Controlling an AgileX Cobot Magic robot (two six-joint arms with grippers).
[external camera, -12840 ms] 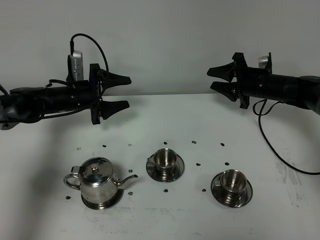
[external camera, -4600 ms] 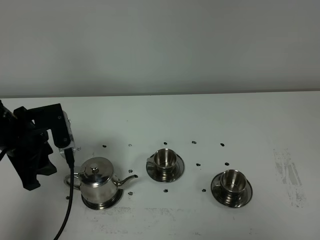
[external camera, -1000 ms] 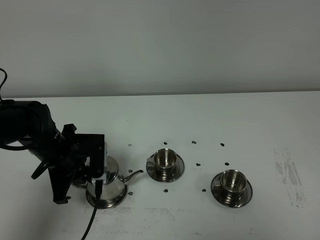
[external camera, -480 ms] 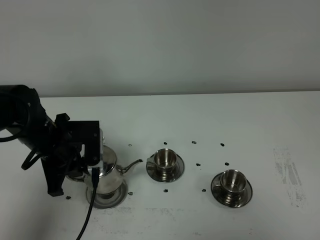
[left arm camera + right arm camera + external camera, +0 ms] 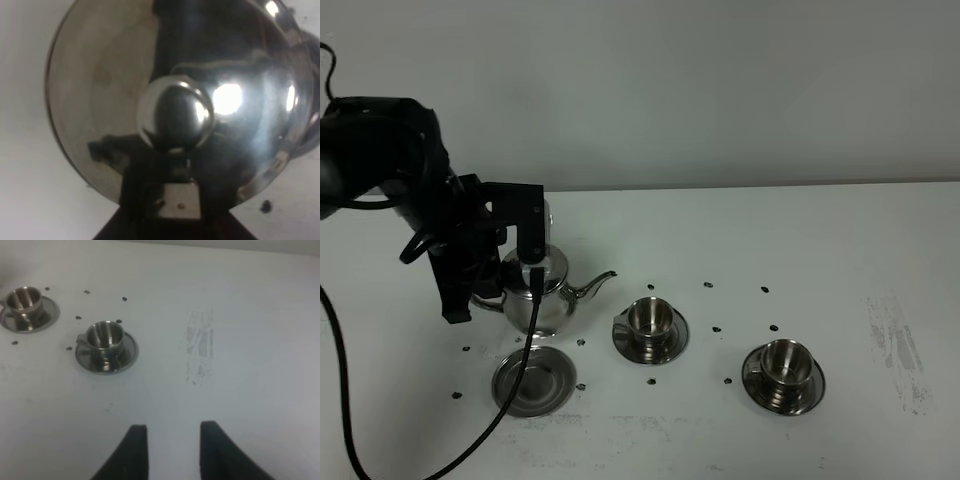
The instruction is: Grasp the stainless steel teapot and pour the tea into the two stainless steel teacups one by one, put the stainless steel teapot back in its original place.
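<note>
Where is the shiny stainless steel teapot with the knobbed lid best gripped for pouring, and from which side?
Probably at its loop handle, from the side opposite the spout. On the rounded stainless steel teapot the thin curved spout points toward the nearer small steel teacup, so a hold at the back leaves it free to tip. The left claw is shut there now, the pot lifted above its round flat saucer.

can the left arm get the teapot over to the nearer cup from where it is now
Probably yes. The left gripper holds the teapot lifted above the table, spout toward the nearer cup, with nothing between them.
</note>
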